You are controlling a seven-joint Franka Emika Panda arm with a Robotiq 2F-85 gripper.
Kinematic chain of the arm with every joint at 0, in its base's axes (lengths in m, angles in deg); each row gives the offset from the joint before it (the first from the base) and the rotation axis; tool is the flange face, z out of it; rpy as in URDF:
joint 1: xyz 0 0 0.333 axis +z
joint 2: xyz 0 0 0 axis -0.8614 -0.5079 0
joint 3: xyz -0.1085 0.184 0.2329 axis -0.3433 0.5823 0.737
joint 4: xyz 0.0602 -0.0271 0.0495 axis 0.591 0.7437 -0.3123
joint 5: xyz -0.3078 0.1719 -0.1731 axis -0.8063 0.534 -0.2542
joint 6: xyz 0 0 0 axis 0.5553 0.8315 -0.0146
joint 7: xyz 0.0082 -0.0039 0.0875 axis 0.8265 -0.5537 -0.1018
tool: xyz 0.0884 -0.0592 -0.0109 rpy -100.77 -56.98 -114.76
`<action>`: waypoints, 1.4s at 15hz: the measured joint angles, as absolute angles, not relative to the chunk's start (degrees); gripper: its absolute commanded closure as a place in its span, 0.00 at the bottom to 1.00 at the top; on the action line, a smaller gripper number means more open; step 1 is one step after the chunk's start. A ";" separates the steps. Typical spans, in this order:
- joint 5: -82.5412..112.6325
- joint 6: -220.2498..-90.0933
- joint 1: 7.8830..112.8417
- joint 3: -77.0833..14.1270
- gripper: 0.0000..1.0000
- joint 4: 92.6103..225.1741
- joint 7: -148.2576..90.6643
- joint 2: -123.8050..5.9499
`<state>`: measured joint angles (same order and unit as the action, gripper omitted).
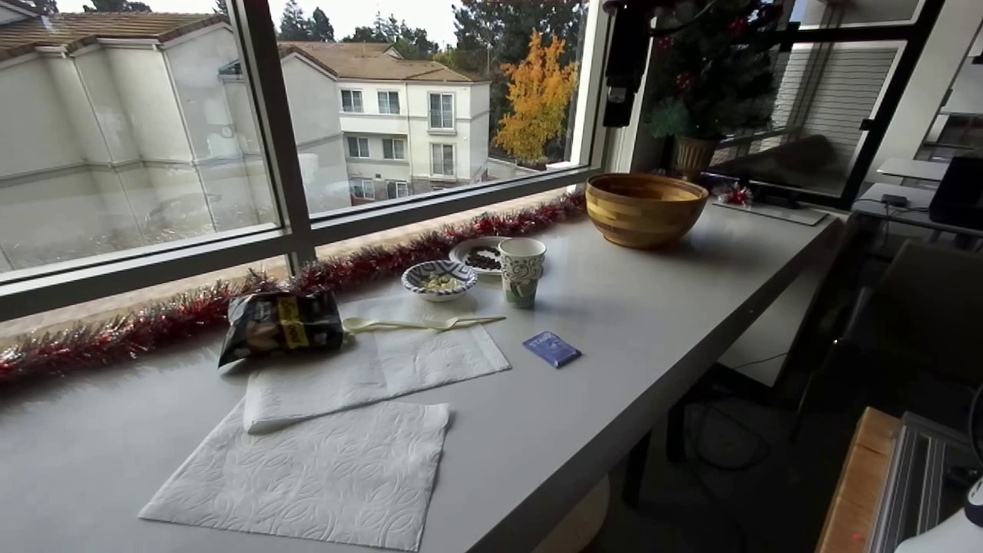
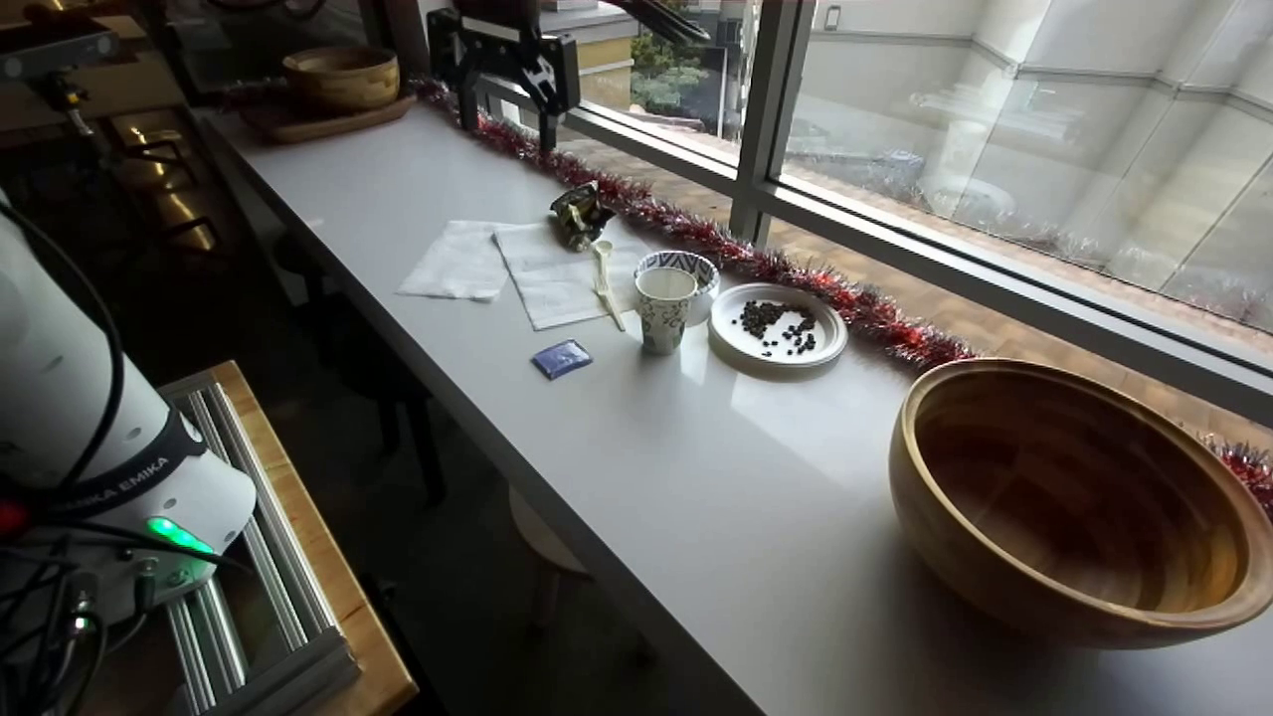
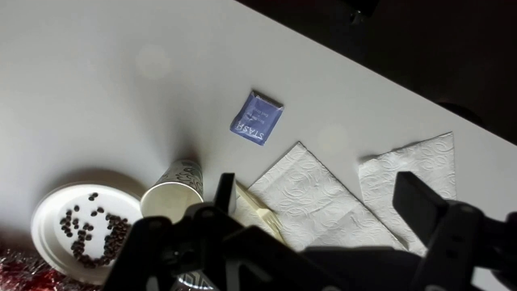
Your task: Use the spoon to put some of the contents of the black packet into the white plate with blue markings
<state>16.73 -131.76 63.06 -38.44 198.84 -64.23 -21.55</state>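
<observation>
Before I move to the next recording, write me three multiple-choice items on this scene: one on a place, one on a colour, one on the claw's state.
1. Where do the small dark pieces lie?
A. in the large round wooden bowl
B. on the plain white round plate
C. on a white paper towel

2. What colour is the band on the shiny black packet?
A. red
B. blue
C. yellow

3. How does the black two-fingered claw stand?
A. open, holding nothing
B. shut, holding the packet
C. shut, holding the plate

1 B: the wrist view shows the pieces scattered over the plate.
2 C: the yellow shows on the packet's front in an exterior view.
3 A: in the wrist view its fingers stand wide apart with nothing gripped.
</observation>
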 measured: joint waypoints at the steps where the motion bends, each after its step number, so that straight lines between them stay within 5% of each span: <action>1: 16.74 -133.35 63.76 -38.02 0.00 197.78 -66.45 -24.16; 14: 19.15 -178.06 62.77 -27.58 0.00 195.16 -77.81 -53.26; 21: 27.70 -179.99 58.67 -21.21 0.00 192.48 -85.80 -59.35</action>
